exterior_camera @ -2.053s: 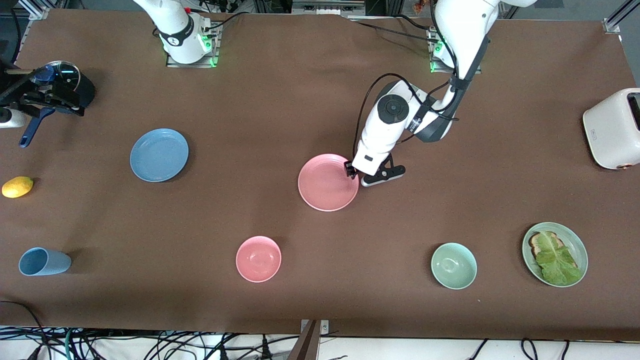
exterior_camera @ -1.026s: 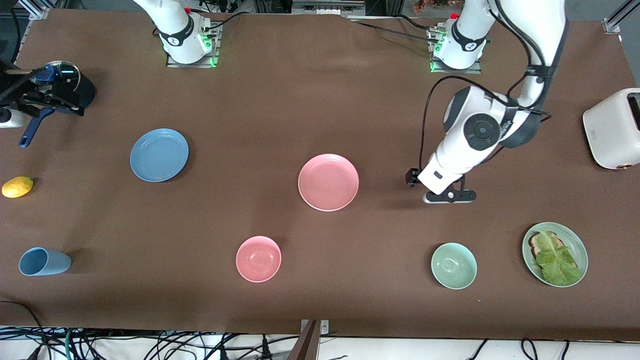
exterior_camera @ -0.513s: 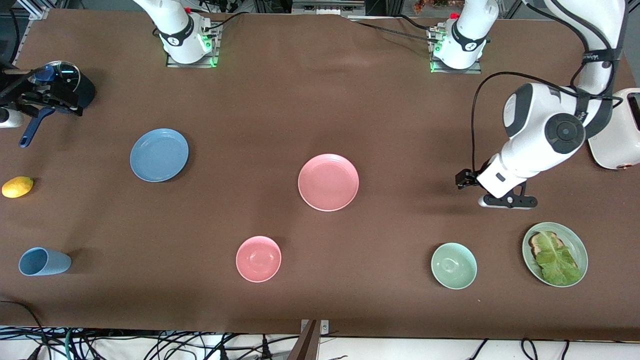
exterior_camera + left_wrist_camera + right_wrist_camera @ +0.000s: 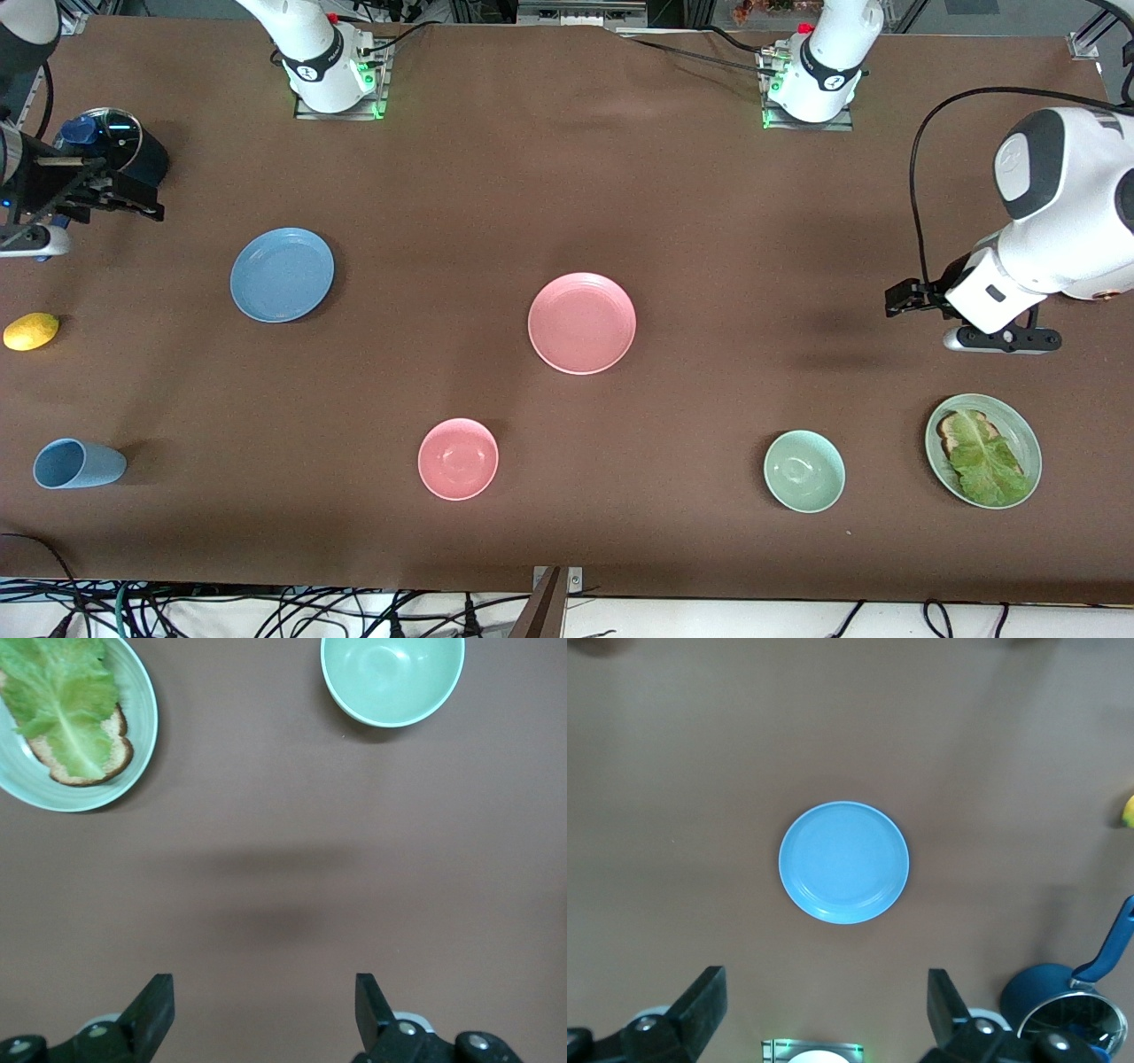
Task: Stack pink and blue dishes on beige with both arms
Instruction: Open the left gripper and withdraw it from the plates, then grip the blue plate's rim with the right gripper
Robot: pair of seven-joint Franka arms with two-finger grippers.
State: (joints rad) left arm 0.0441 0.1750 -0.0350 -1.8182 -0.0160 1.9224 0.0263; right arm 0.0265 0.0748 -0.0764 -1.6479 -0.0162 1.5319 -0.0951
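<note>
The pale pink plate (image 4: 582,322) lies flat mid-table. The dusty blue plate (image 4: 282,274) lies toward the right arm's end, also in the right wrist view as the blue plate (image 4: 843,862). No beige plate shows in any view. My left gripper (image 4: 900,298) hangs open and holds nothing, over bare table at the left arm's end; its own view shows the left gripper (image 4: 264,988) with jaws wide apart. My right gripper (image 4: 142,202) is up high at the right arm's end, open with nothing in it; the right gripper (image 4: 826,983) looks down on the blue plate from a distance.
Along the near edge stand a blue cup (image 4: 78,463), a pink bowl (image 4: 458,458), a green bowl (image 4: 803,470) and a green plate (image 4: 1029,436) with toast and lettuce. A lemon (image 4: 31,330) and a lidded dark pot (image 4: 115,142) sit at the right arm's end.
The left arm has let go of the pink plate and swung away toward its own end of the table. The right hand has shifted slightly near the pot.
</note>
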